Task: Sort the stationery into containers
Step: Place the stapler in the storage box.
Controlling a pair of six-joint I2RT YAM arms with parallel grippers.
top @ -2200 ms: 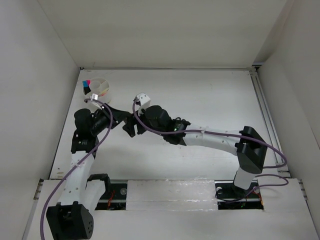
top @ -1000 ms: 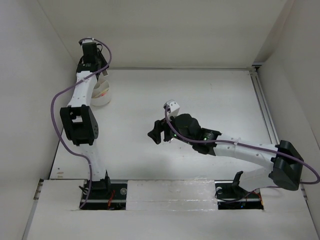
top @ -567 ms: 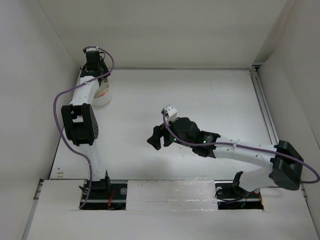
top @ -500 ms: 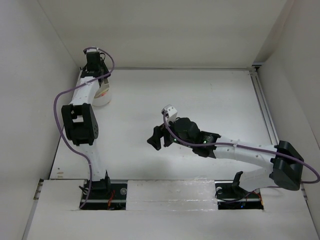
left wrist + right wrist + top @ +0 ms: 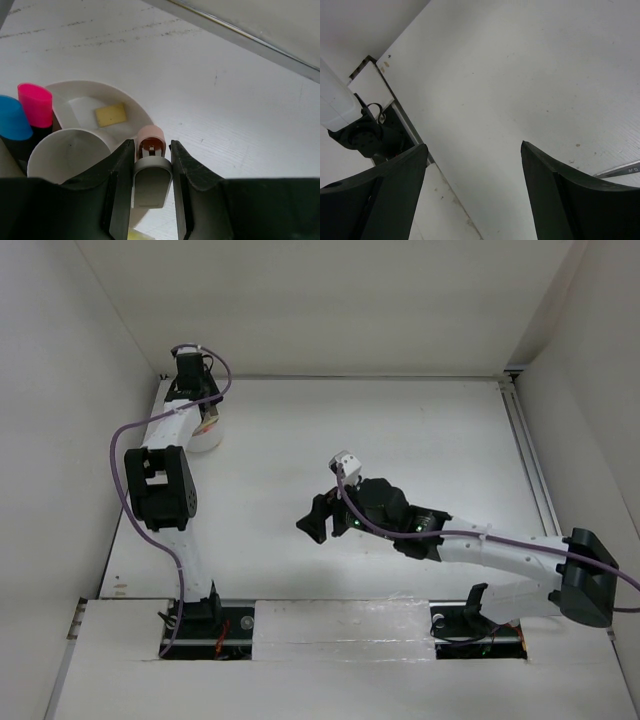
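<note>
The round white cup (image 5: 100, 92) with inner dividers stands at the far left corner, also in the top view (image 5: 208, 436). It holds a blue-capped marker (image 5: 12, 118), a pink-capped marker (image 5: 35, 104) and a tan eraser (image 5: 111, 114). A pale-yellow bit (image 5: 119, 235) shows under my left fingers. My left gripper (image 5: 151, 144) is shut on the small white-pink piece (image 5: 151, 175), just over the cup's right rim; in the top view the gripper (image 5: 200, 405) hangs above the cup. My right gripper (image 5: 313, 521) is open and empty above bare table (image 5: 472, 146). The scissors' tip shows at the right edge of my right wrist view; the pink pen is out of view.
White walls close the table at the back, left (image 5: 110, 390) and right. A metal rail (image 5: 525, 440) runs along the right edge. The left arm's base (image 5: 362, 135) and the near ledge show past my right fingers.
The left arm swung from mid-table up to the cup and has settled a little over it. The right arm drew back toward the near side, its gripper still open.
</note>
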